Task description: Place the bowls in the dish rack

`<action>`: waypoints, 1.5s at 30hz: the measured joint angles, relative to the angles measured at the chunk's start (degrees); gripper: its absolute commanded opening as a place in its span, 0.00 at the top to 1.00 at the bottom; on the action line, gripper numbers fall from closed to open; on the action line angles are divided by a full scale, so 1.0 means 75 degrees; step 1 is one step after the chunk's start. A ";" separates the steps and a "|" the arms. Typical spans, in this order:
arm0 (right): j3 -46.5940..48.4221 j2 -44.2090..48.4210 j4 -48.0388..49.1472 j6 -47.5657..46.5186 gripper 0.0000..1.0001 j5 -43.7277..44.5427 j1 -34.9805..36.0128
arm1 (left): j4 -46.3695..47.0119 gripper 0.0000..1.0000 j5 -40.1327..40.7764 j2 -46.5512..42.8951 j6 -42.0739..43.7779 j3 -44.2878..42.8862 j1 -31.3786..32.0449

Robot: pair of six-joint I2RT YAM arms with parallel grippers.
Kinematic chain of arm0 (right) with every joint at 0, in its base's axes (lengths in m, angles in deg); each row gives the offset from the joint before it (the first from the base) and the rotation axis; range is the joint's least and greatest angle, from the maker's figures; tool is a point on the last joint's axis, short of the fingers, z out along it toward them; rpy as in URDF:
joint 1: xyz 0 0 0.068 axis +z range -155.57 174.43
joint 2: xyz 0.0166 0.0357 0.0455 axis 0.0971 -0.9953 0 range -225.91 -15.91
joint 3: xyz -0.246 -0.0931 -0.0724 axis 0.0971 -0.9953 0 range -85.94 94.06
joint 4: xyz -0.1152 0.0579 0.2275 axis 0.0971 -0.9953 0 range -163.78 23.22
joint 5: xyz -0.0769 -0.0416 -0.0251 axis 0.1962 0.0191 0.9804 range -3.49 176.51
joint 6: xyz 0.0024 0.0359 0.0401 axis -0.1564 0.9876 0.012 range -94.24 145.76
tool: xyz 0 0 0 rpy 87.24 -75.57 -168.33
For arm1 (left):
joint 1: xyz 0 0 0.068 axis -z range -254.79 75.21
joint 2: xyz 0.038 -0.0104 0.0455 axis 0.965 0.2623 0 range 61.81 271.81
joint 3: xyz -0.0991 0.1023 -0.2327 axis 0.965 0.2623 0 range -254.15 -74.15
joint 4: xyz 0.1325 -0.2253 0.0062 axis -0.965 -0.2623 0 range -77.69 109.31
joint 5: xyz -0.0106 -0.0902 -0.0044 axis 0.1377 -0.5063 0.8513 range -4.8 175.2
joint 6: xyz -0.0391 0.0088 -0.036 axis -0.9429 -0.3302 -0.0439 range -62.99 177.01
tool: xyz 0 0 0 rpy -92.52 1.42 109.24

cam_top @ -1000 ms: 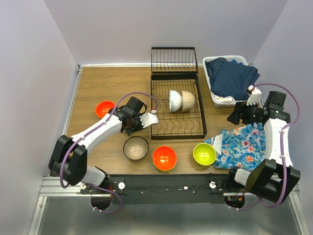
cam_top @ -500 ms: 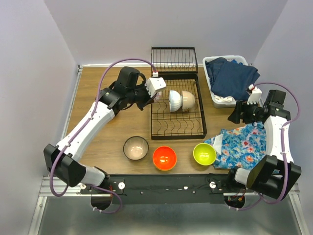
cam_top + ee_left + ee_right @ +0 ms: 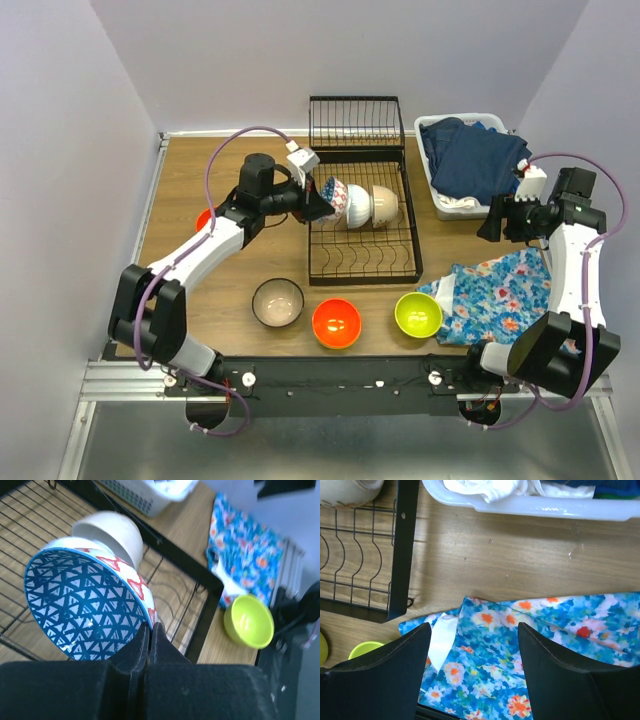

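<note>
Roughly, I'd put this job a bit under halfway. Two bowls are racked: a white bowl (image 3: 357,205) and a cream bowl (image 3: 386,204) stand on edge side by side in the slotted section of the dish rack (image 3: 413,245), upper centre of the overhead view. A third is going in. My left gripper (image 3: 151,630) is pinched tight on the rim of the blue-and-red patterned bowl (image 3: 85,605), holding it on edge over the rack's left side, just beside the white one; I can't tell whether it touches the wires. Four wait on the table: a dark-rimmed bowl (image 3: 277,302), an orange bowl (image 3: 336,322) and a lime green bowl (image 3: 418,313) along the lower frame, and a second orange bowl (image 3: 204,220) at the left, half hidden behind my left arm. My right gripper (image 3: 474,630) hangs empty, jaws wide apart, over the floral cloth (image 3: 495,295) at the right.
</note>
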 measured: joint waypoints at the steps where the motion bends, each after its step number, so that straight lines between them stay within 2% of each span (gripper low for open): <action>1: 0.0012 -0.0032 -0.0026 0.0020 0.22 0.0038 0.0000 | 0.0289 1.00 -0.0055 0.0096 -0.0248 0.0032 -0.0055; 7: 0.0175 -0.0187 -0.0274 0.0175 0.22 0.0306 0.0006 | 0.2856 1.00 -0.0458 0.1064 -0.2451 0.0256 -0.0463; 11: 0.0350 -0.0277 -0.0364 0.0300 0.22 0.0487 0.0006 | 0.3990 1.00 -0.0621 0.1696 -0.3544 0.0364 -0.0603; 24: 0.0580 -0.0536 -0.0632 0.0560 0.22 0.0863 0.0006 | 0.6271 1.00 -0.0749 0.2591 -0.5091 0.0440 -0.0799; 29: 0.0726 -0.0673 -0.0720 0.0586 0.22 0.0944 0.0006 | 0.7903 1.00 -0.0903 0.3028 -0.6327 0.0874 -0.1020; 45: 0.0868 -0.1061 -0.0714 0.0758 0.22 0.0997 0.0006 | 0.8848 1.00 -0.1067 0.3037 -0.7137 0.1492 -0.1230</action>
